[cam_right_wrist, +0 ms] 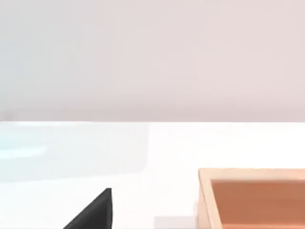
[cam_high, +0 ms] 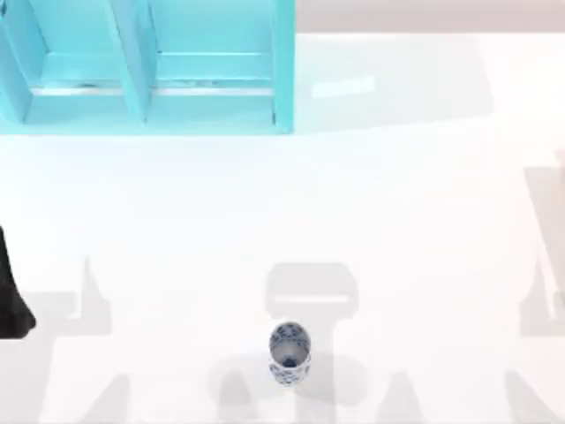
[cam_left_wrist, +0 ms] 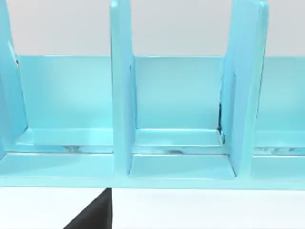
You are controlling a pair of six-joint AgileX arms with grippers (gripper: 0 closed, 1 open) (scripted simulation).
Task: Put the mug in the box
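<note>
The mug (cam_high: 289, 353), a small white cup with a blue pattern and a dark blue inside, stands upright near the table's front edge, about mid-width. No gripper is close to it. The box (cam_right_wrist: 206, 200) is an open orange-brown wooden tray, seen in the right wrist view with its far left corner and rim showing. A black part of my left arm (cam_high: 11, 296) sits at the table's left edge, well left of the mug. A black wedge of my left gripper (cam_left_wrist: 93, 217) shows in the left wrist view, and a like wedge of my right gripper (cam_right_wrist: 93, 214) in the right wrist view.
A cyan shelf unit (cam_high: 141, 79) with upright dividers stands at the back left; its compartments (cam_left_wrist: 176, 138) face the left wrist camera. White tabletop (cam_high: 397, 221) spreads between the shelf, the mug and the right side.
</note>
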